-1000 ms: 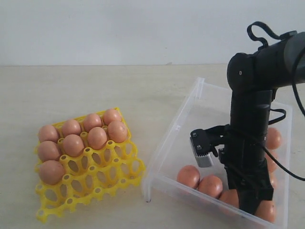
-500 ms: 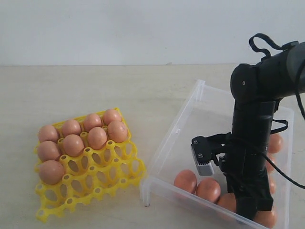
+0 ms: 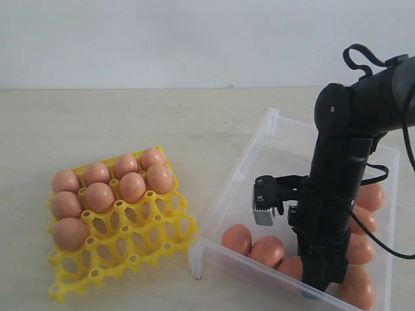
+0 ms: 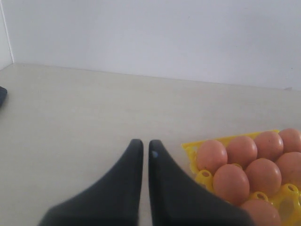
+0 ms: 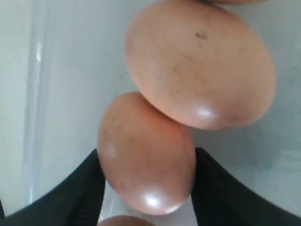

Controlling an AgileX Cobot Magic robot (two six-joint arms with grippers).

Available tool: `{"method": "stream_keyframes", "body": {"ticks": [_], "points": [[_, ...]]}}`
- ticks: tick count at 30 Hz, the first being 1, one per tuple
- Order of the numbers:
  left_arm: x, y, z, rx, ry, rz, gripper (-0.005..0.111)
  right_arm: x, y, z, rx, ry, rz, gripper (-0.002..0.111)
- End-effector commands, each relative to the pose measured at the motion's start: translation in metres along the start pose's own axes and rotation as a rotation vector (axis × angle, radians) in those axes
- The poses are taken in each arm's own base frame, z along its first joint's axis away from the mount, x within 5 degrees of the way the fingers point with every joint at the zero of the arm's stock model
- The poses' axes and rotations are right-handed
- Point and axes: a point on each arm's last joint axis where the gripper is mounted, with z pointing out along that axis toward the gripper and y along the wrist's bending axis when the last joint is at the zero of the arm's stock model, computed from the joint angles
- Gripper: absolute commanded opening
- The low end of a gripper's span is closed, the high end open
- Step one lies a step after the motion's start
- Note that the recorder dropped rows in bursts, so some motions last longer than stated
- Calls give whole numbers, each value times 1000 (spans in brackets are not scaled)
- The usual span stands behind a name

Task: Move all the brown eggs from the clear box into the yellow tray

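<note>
Our right gripper (image 5: pixel 148 157) has its fingers (image 5: pixel 80 195) set against both flanks of one brown egg (image 5: pixel 143 141), with no gap showing on either side, so we read this as a grip on it. Just past the fingertips a second egg (image 5: pixel 200 63) touches the held one. Around them lies the floor of the clear box (image 3: pixel 237 172), with more brown eggs (image 3: pixel 237 238) bunched just beside the fingers. Well apart from these fingers sits the yellow tray (image 3: pixel 152 236), partly filled and with many cups bare. Our left gripper (image 4: pixel 146 150) hangs near that tray, fingers drawn together on nothing. We judge the step to be the pick. Next we need a straight, gentle lift clear of the neighbour, then a carry to a bare cup
</note>
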Motion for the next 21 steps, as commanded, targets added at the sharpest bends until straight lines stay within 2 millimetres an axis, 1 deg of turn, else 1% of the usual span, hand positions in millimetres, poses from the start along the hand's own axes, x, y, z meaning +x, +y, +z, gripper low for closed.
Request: {"method": "stream_keyframes", "body": {"ticks": [1,4,7,9,12,15,17,21], "points": [[0,0,0,-3,-4,2,4,-4,-10,1,117,-58,151,0],[0,0,0,-3,-4,2,4,-4,-12,-5,164,-88,222,0],[0,0,0,-3,-6,2,4,0,-10,-17,193,-115,318,0],[0,0,0,-3,-6,2,4,1,-9,-23,216,-113,350,0],[0,0,0,-3,-6,2,4,0,-12,-25,254,-148,407,0],[0,0,0,-3,-6,2,4,-3,-18,-28,311,-215,507,0],[0,0,0,-3,-6,2,4,-5,-23,-30,346,-270,609,0],[0,0,0,-3,-6,2,4,-10,-34,-36,415,-438,877,0]]}}
